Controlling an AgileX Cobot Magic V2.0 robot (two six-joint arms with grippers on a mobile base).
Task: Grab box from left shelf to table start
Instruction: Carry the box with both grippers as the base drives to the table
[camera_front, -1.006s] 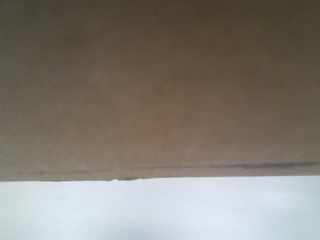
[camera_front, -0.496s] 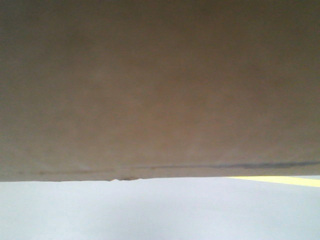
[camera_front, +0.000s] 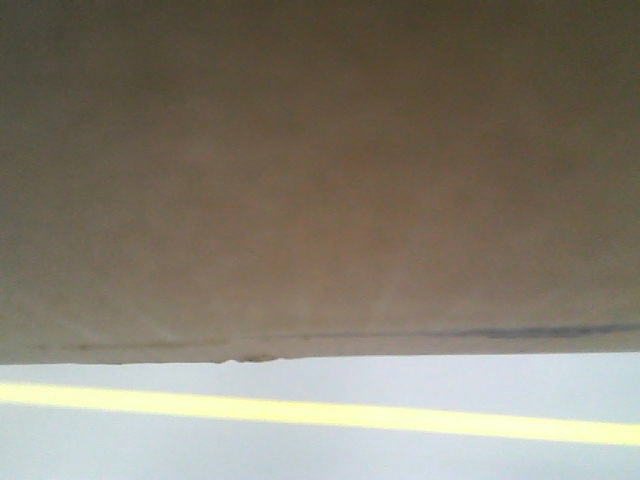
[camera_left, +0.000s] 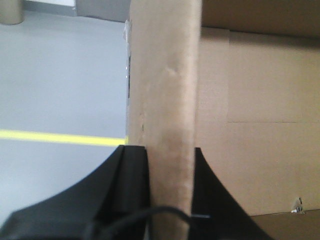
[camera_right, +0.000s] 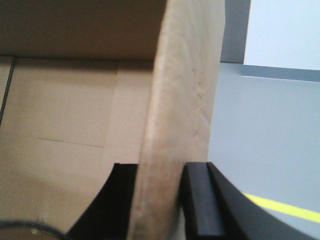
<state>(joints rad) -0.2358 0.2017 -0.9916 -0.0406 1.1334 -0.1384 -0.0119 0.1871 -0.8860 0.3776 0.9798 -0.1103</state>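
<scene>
The brown cardboard box (camera_front: 320, 180) fills most of the front view, its lower edge just above the grey floor. My left gripper (camera_left: 171, 150) is shut on the box's left side wall (camera_left: 165, 90), one black finger outside and one inside the open box. My right gripper (camera_right: 160, 167) is shut on the box's right side wall (camera_right: 185, 90) in the same way. The inner cardboard faces show in both wrist views. The left shelf is out of view, and no table shows.
Grey floor (camera_front: 320, 460) lies below the box, crossed by a yellow line (camera_front: 320, 412). The line also shows in the left wrist view (camera_left: 60, 137) and the right wrist view (camera_right: 285, 209). A pale wall (camera_right: 285, 30) stands beyond on the right.
The box stays fixed in the front view. The yellow floor line entered from the right and now crosses the whole floor strip below the box.
</scene>
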